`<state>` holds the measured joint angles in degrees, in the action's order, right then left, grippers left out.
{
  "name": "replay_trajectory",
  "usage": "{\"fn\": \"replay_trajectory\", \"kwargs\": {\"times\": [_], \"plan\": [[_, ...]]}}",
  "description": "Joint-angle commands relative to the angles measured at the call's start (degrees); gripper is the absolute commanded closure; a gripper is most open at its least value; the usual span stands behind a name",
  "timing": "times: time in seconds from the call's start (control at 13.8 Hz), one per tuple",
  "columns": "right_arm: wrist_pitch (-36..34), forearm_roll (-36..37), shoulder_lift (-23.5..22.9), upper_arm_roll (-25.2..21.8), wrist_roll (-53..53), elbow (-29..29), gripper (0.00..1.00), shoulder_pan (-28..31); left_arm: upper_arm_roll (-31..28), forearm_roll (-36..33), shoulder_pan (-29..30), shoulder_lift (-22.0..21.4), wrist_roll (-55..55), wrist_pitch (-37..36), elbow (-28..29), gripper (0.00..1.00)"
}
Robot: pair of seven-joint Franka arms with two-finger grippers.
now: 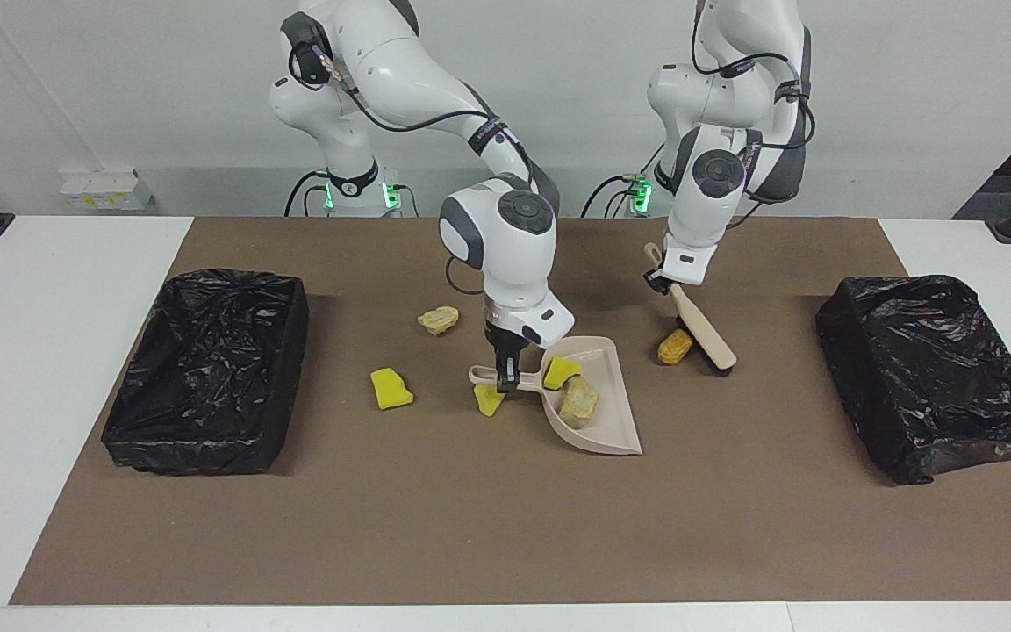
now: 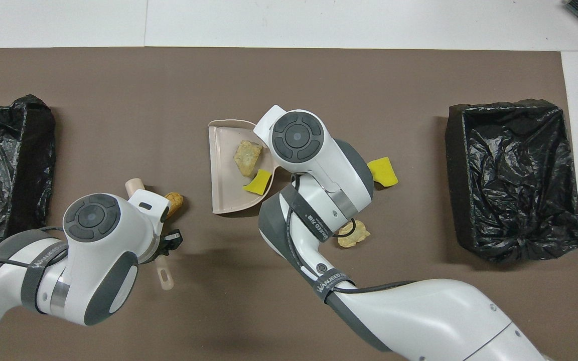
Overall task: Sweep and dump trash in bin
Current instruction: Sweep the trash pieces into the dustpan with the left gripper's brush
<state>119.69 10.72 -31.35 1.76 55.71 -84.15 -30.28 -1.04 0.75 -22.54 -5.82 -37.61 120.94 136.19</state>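
**Op A:** I've got the left gripper [image 1: 665, 283] clamped on the brush [image 1: 700, 326] handle, right of centre in the facing view. The brush slants down from the fingers toward the lower right, and its head sits just beside the orange-brown piece [image 1: 674, 346], on the side away from the dustpan [image 1: 604, 412].

**Op B:** So the piece lies between brush head and pan?

**Op A:** Yes. The pan's open mouth faces that way, so I judge a stroke toward frame centre would carry it in. The brush's long axis runs roughly across that path, which suits a sweep.

**Op B:** And your right gripper [image 1: 505, 379]?

**Op A:** Closed on the dustpan's handle at centre frame, pinning it in place. The pan already carries a yellow wedge [image 1: 561, 372] and a beige lump [image 1: 578, 403].

**Op B:** What's loose?

**Op A:** A second yellow wedge [image 1: 488, 402] under the handle, another yellow piece [image 1: 390, 389] left of it, and a beige chunk [image 1: 439, 319] above that. I count six pieces in all, not seven.

**Op B:** Bins?

**Op A:** Two black-lined bins, one at the left [image 1: 207, 369] edge, one at the right [image 1: 931, 373]. I see no trash in either; the right one's bag hides its inside from here.
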Motion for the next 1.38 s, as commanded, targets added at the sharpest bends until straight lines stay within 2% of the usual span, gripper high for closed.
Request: {"fn": "replay_trajectory", "kwargs": {"times": [0.0,0.29,0.44,0.73,1.31], "plan": [[1.8,0.0,1.4,0.6,-1.6,-2.6,1.0,0.1,0.5,5.3,-0.1,0.2,9.9,3.6,0.5,1.0],[1.9,0.0,1.4,0.6,-1.6,-2.7,1.0,0.1,0.7,11.1,-8.0,0.4,14.1,8.9,0.2,1.0],[1.9,0.0,1.4,0.6,-1.6,-2.7,1.0,0.2,0.6,15.0,-10.5,2.2,13.2,11.3,-2.8,1.0],[2.0,0.0,1.3,0.6,-1.7,-2.6,1.0,0.5,0.2,13.8,-9.2,3.7,13.3,9.3,-5.4,1.0],[2.9,-4.4,2.1,0.6,-0.6,-2.8,1.0,2.9,0.1,7.0,-0.1,4.9,13.3,4.6,-7.3,1.0]]}}
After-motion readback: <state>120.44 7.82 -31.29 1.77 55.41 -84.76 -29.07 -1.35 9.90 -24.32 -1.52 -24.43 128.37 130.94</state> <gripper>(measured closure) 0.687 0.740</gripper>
